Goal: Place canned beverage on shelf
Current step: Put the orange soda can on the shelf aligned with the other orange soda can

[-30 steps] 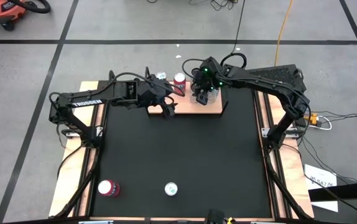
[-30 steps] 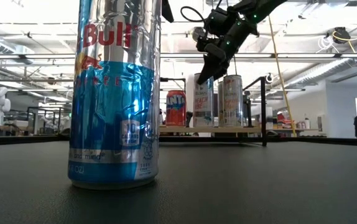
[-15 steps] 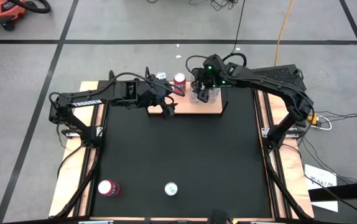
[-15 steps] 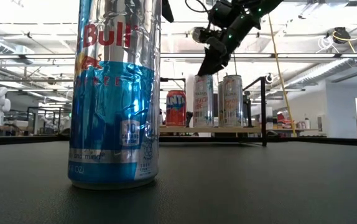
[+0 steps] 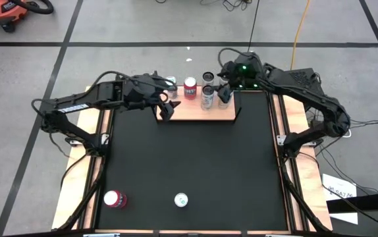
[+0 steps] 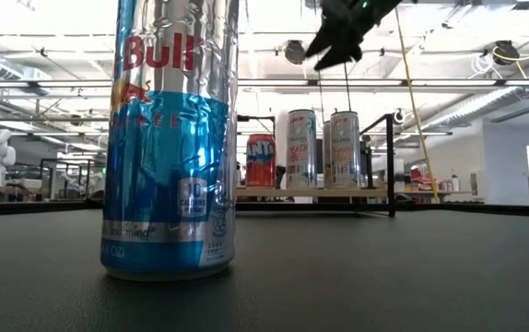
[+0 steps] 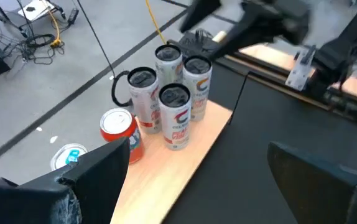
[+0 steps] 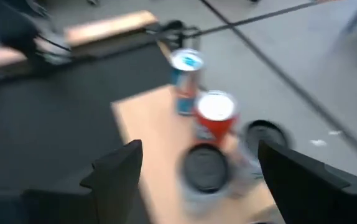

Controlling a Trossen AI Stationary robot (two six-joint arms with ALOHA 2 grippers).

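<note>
Just ahead of the left gripper point(image 5: 165, 110), whose fingers stand wide apart and empty, we see the small light-wood shelf with thin black side brackets point(image 5: 195, 114) at the far edge of the black mat point(image 5: 189, 164). On the shelf stand a short red can point(image 5: 190, 85) and a tight cluster of tall silver cans point(image 7: 169, 93), with a blue-topped can point(image 7: 66, 157) near the red one. The right gripper point(image 5: 226, 84) hangs above that cluster, fingers open and holding nothing.

We judge the main risk to be a finger clipping the packed cans as either arm swings away, toppling one into its neighbours. Near the table's front edge, well apart from both grippers, a red-topped can point(image 5: 114, 199) and a silver-and-blue Red Bull can point(image 6: 172, 138) wait.

We can tell that the cluster holds four cans, though they overlap and the right wrist view is smeared.
</note>
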